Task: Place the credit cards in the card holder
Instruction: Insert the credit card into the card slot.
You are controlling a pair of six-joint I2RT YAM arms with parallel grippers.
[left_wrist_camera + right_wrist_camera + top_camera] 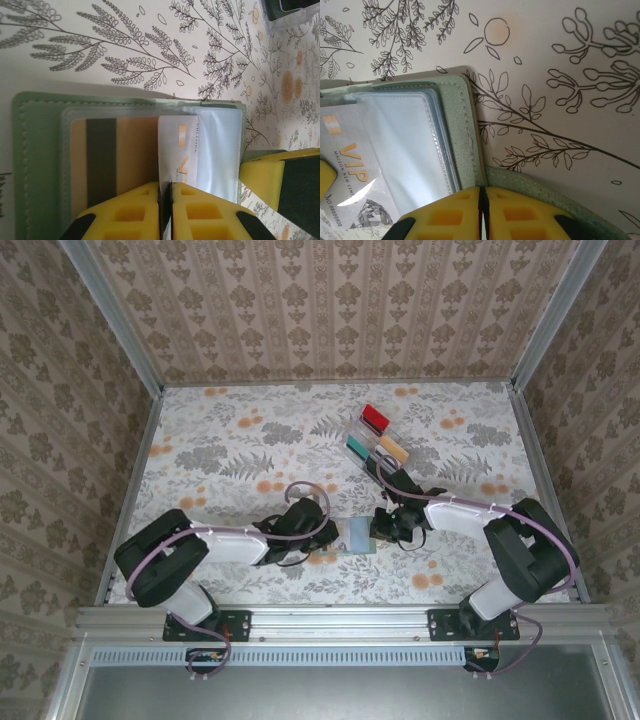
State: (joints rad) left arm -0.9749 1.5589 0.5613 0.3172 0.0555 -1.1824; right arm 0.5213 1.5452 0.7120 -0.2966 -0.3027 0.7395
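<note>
Two grippers are seen meeting at the card holder (357,537), which is laid open on the floral counter (230,450) between them, near the front edge. Left gripper (165,200) jaws are clamped on a whitish VIP card (177,150); the card is angled over the holder's clear sleeves, beside a tan card (130,150) with a dark stripe that is sleeved. Right gripper (482,210) jaws are pinched together on the holder's green cover edge. A red card (375,420), a teal card (356,447) and a tan-orange card (393,449) are seen in the clear tray (350,430) behind.
</note>
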